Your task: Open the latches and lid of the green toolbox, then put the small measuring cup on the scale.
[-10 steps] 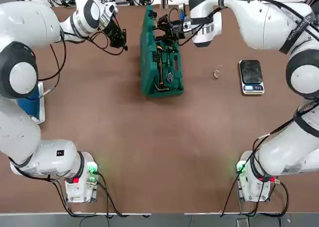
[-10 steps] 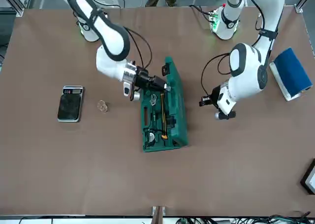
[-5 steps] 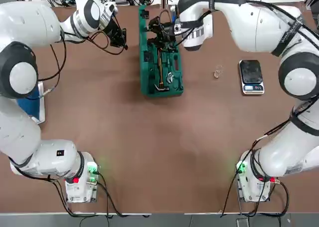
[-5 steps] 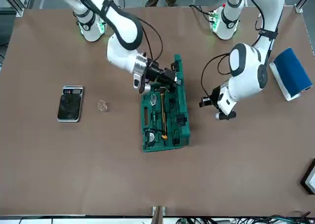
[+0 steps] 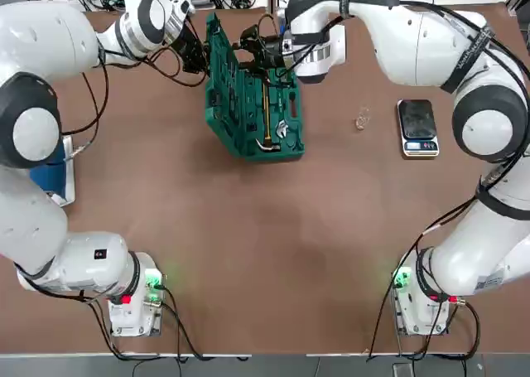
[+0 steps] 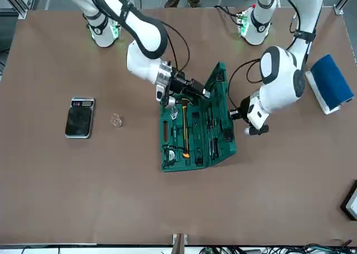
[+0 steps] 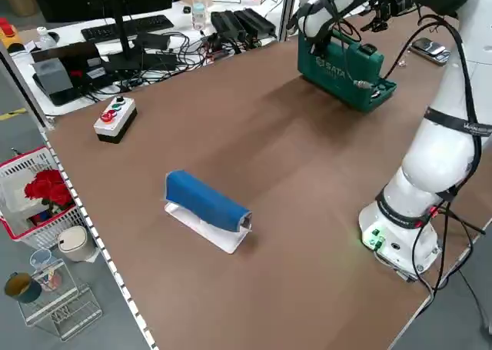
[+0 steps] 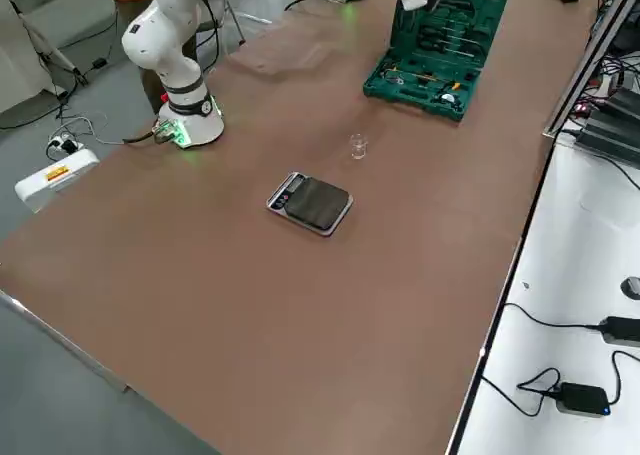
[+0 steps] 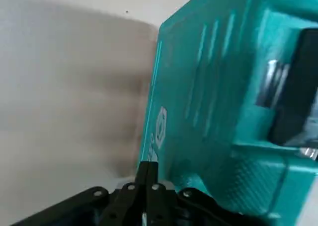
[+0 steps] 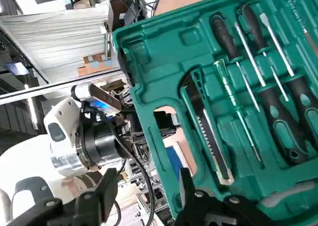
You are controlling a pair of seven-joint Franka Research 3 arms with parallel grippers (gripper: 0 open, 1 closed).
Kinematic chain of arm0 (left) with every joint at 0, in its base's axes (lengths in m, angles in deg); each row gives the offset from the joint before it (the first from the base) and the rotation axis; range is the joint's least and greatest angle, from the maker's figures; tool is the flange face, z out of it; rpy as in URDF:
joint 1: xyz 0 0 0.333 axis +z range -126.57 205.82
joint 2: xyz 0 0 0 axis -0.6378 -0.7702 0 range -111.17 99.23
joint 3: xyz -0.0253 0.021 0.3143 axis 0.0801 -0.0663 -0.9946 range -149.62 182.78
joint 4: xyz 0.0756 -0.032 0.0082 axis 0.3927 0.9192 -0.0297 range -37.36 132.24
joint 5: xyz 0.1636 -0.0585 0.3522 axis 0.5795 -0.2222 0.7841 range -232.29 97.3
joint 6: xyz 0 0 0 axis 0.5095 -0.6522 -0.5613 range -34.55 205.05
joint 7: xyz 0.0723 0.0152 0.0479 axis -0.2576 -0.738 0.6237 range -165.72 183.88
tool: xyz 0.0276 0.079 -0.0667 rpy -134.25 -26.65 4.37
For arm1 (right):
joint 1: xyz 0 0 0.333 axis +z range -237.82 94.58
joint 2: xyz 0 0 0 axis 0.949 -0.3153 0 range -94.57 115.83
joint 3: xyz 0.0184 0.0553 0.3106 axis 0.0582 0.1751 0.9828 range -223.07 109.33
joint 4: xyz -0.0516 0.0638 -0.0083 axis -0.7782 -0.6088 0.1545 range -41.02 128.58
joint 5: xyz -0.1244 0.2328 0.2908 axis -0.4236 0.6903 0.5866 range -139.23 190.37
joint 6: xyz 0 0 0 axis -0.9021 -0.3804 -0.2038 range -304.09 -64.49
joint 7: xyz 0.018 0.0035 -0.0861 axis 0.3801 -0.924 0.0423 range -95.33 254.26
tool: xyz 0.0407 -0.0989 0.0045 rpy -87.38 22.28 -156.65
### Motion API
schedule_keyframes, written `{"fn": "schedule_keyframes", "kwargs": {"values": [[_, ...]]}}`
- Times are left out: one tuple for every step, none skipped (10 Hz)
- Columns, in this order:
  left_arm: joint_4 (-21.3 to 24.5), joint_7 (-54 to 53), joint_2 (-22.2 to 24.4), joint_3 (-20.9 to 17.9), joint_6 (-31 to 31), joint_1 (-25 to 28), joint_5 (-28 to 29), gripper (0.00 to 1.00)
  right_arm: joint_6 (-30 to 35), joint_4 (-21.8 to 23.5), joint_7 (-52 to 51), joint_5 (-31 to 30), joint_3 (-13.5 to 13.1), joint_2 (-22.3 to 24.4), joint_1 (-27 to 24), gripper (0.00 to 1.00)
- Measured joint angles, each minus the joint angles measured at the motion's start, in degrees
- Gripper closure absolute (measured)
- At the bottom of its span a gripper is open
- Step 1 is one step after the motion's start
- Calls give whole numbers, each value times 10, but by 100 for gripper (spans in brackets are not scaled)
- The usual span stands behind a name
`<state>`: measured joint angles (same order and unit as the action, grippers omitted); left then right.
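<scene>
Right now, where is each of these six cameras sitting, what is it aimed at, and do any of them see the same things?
Top: overhead, looking down; both arms, toolbox, cup, scale.
Front: across the table, facing the robot; right gripper at the lid.
Left side: raised at the robot's left; blue block, button box.
Right side: raised at its right; one base.
Left wrist: on the left arm; shut left gripper, the lid's outside.
Right wrist: on the right arm; tools in the lid.
Shared: top and front both show toolbox, cup, scale.

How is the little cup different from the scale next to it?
The small measuring cup is see-through and round; the scale is dark, flat and rectangular. The cup is far smaller. The scale has a silver strip with a display; the cup has none. Both sit on the table, apart, untouched.
</scene>
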<state>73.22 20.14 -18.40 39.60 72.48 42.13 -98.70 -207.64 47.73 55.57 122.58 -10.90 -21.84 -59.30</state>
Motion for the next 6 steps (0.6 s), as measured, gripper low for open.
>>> {"fn": "schedule_keyframes", "kwargs": {"values": [[0, 2, 2, 0, 0, 0, 0, 99, -2, -4, 0, 0, -2, -1, -2, 37], [0, 2, 2, 0, 0, 0, 0, 99, -2, -6, 0, 0, -3, -2, -8, 33], [0, 4, 2, 0, -1, 1, 0, 99, -2, -7, -1, -5, -4, -2, -17, 17], [1, 5, 2, 0, -2, 2, 0, 99, 5, -6, -3, -27, -6, -3, -30, 4], [1, 5, 2, 0, -3, 4, 0, 99, 31, -4, -3, -61, -7, -5, -50, 0], [2, 5, 2, 0, -4, 5, 0, 99, 69, 3, -4, -99, -9, -6, -76, 0]]}}
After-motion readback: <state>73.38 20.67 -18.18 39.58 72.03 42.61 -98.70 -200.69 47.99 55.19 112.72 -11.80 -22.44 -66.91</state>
